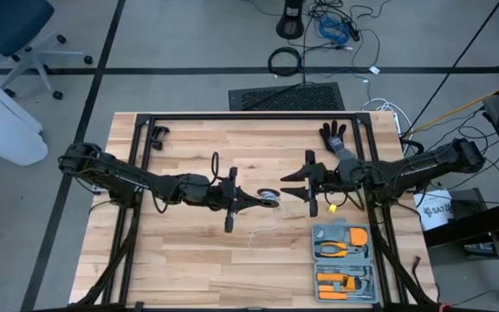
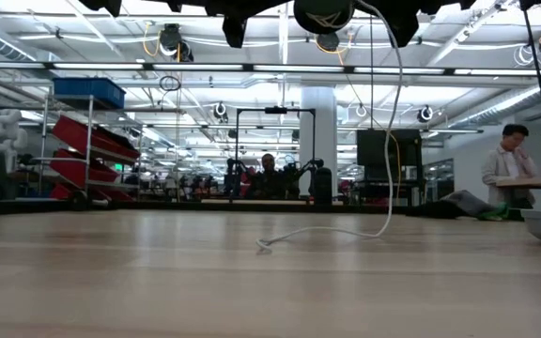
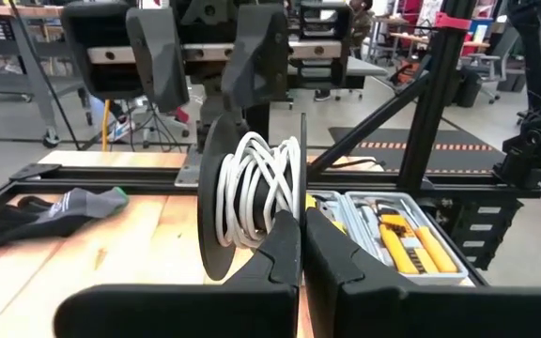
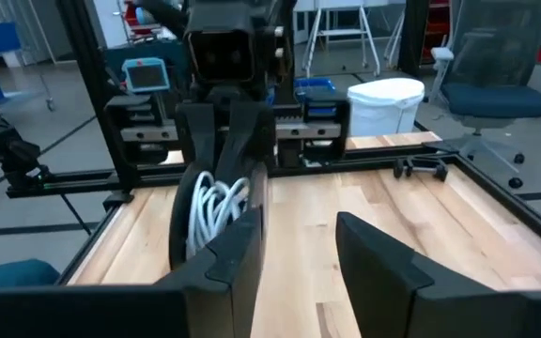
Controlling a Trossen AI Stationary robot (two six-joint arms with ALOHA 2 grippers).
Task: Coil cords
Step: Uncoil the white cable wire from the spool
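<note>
A small round black reel (image 3: 252, 197) with white cord wound on it is held in the air over the middle of the table by my left gripper (image 1: 260, 199), which is shut on it. It also shows in the high view (image 1: 269, 197) and the right wrist view (image 4: 212, 214). The cord's loose length (image 2: 394, 113) hangs from the reel, and its end (image 2: 263, 246) lies on the table. My right gripper (image 1: 289, 185) is open, level with the reel and just to its right, pointing at it. My left gripper pinches the rim of one of the reel's black flanges (image 3: 302, 218) between its two fingers, at the flange's lower edge. The fingers come level from the table's left. The reel stands on edge, lifted clear of the table, and the slack cord hangs from it. My right gripper has one finger (image 4: 240, 246) right in front of the reel; I cannot tell whether it touches.
An open grey tool case (image 1: 343, 260) with orange-handled tools lies at the near right. A black and grey glove (image 1: 334, 134) lies at the far right, and a small black clamp (image 1: 157, 134) at the far left. Black frame rails (image 1: 232, 117) run round the table.
</note>
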